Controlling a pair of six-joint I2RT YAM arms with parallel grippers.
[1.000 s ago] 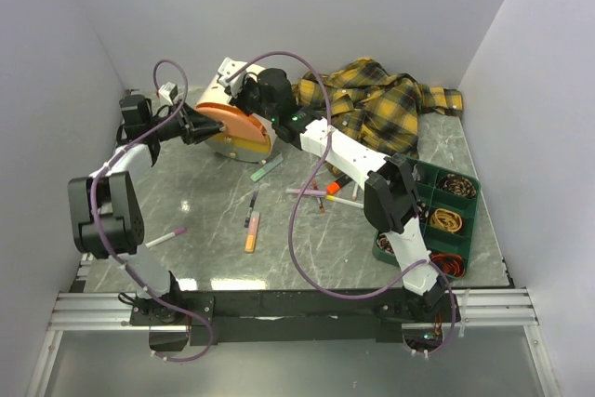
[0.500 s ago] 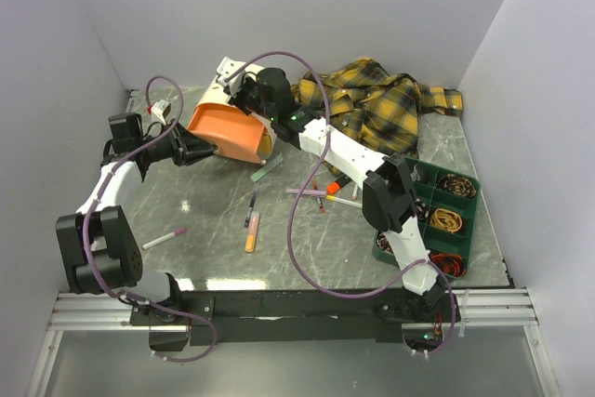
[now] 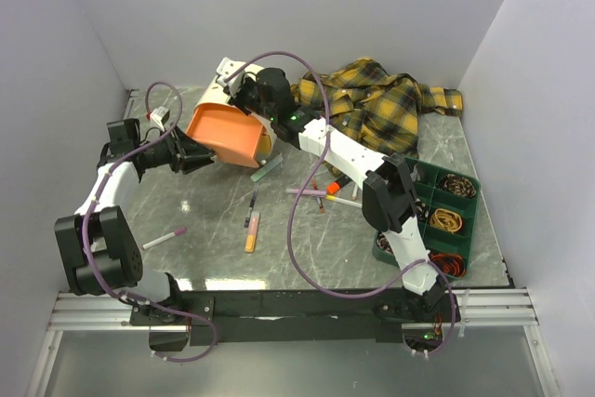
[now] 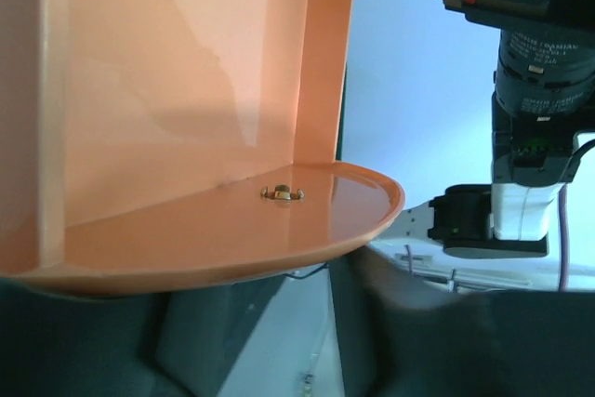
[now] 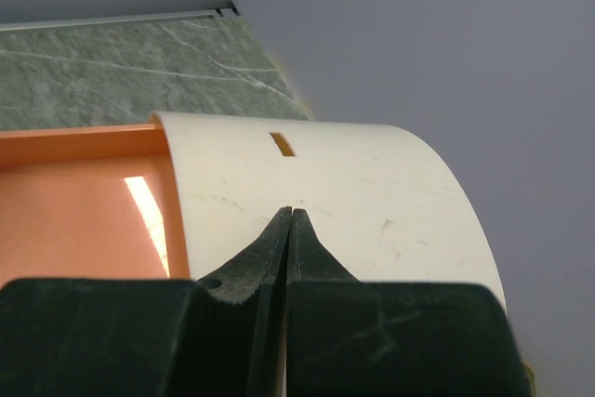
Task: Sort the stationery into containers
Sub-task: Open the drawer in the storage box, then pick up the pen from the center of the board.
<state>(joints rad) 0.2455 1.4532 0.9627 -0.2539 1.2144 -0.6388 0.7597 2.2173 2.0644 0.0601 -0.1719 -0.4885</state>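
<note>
The cream drum box (image 3: 216, 98) stands at the back left with its orange drawer (image 3: 226, 136) pulled out and empty. My left gripper (image 3: 190, 157) sits just left of the drawer front; in the left wrist view the drawer (image 4: 186, 90) fills the left and middle of the frame and my fingers (image 4: 409, 323) stand apart below its rim, the knob hidden. My right gripper (image 3: 244, 92) is shut, tips pressed on the box top (image 5: 372, 192). Loose on the table lie a pale green piece (image 3: 267, 169), a black pen (image 3: 252, 208), an orange marker (image 3: 251, 231), a pink pen (image 3: 165, 238) and several pens (image 3: 325, 194).
A yellow-and-black plaid shirt (image 3: 381, 104) is heaped at the back right. The dark green divided tray (image 3: 471, 216) holds coiled rubber bands at the right edge, beside the right arm's base link. White walls close three sides.
The left gripper drew the orange drawer out of the drum toward the left, then its jaws widened and it backed slightly off the drawer front. The right gripper stayed on the box.
</note>
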